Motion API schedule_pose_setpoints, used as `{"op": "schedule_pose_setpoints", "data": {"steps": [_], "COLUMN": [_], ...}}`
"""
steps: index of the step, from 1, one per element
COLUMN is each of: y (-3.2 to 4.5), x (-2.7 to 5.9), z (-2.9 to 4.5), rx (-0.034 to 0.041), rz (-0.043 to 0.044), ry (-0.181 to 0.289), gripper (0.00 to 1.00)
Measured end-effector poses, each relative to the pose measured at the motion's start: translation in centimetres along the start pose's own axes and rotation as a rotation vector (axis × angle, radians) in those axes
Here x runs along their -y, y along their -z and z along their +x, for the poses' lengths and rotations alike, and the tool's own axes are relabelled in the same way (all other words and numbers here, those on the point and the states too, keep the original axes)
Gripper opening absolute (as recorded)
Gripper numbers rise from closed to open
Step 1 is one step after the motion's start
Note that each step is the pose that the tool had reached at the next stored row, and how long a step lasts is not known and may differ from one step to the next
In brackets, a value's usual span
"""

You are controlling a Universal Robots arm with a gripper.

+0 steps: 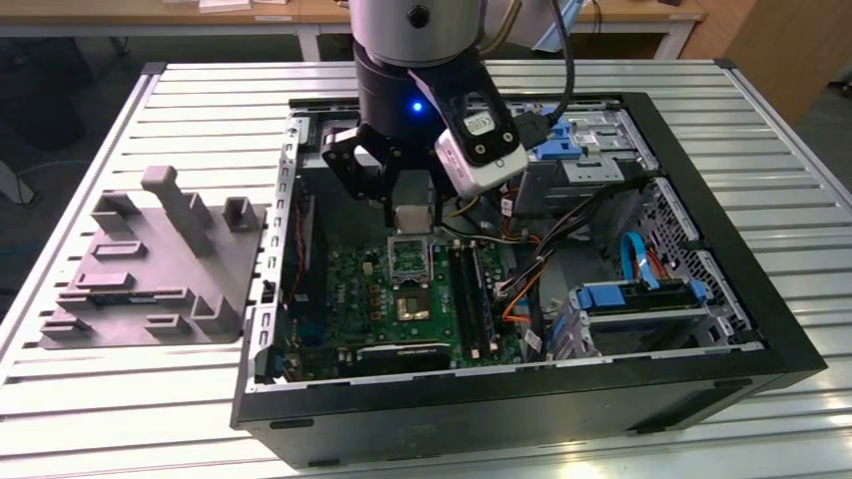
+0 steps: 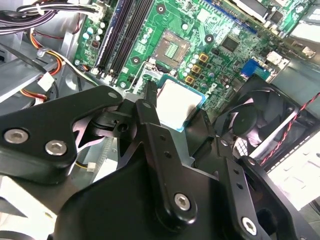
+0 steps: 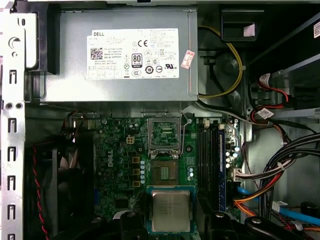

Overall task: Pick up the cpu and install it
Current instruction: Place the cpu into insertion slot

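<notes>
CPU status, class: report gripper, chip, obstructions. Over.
Gripper shut on small flat silvery-grey square cpu. Cpu held over green motherboard, not yet in open metal-framed socket. Nothing seen blocking socket.

Grey tray point(image 1: 104, 299) sits beside an open computer case point(image 1: 533, 404).

I take the slatted metal surface point(image 1: 134, 399) as my reference. It is pale grey, its slats run across the exterior view, and a plain rail frames its edges. Beyond its far edge stands a wooden-topped desk point(image 1: 160, 18) on white legs point(image 1: 307, 42), with a few flat, light things lying on top. Past the surface's far corner, on the exterior view's right, I see a brown wooden panel point(image 1: 785, 50). On either side of the surface the floor point(image 1: 67, 140) is dark. The light looks soft and even, leaving a mild sheen on the slats.
</notes>
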State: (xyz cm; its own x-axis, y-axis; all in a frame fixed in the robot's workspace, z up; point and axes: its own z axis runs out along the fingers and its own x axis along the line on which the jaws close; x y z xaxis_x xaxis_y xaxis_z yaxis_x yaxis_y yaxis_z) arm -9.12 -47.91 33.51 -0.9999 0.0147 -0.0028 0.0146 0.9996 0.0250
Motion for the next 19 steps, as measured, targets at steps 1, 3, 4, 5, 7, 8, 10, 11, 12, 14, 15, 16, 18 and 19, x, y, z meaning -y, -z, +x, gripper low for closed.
{"op": "schedule_pose_setpoints", "data": {"steps": [1, 3, 4, 5, 7, 8, 10, 11, 12, 14, 15, 16, 18, 19], "y": [-0.03, -0.04, -0.04, -0.11, -0.27, -0.29, -0.31, -0.32, -0.31, -0.31, -0.31, -0.31, -0.31, -0.31], "x": [0.19, 0.21, 0.22, 0.22, 0.23, 0.23, 0.23, 0.23, 0.23, 0.23, 0.23, 0.23, 0.23, 0.23], "z": [0.0, 0.0, 0.0, 0.0, 0.0, 0.0, 0.0, 0.0, 0.0, 0.0, 0.0, 0.0, 0.0, 0.0], "rx": [0.0, 0.0, -0.0001, 0.0001, 0.0, -0.0001, 0.0, 0.0, 0.0, 0.0, 0.0, 0.0, 0.0, 0.0], "rz": [0.0, 0.0, 0.0002, -0.0002, 0.0002, 0.0004, 0.0011, 0.0017, 0.0018, 0.0018, 0.0018, 0.0019, 0.0018, 0.0019], "ry": [0.0, 0.0, 0.0, 0.0, 0.0, 0.0, 0.0, 0.0, 0.0, 0.0, 0.0, 0.0, 0.0, 0.0], "gripper": [0.47, 0.47, 0.47, 0.47, 0.47, 0.47, 0.47, 0.47, 0.47, 0.47, 0.47, 0.47, 0.47, 0.47]}}
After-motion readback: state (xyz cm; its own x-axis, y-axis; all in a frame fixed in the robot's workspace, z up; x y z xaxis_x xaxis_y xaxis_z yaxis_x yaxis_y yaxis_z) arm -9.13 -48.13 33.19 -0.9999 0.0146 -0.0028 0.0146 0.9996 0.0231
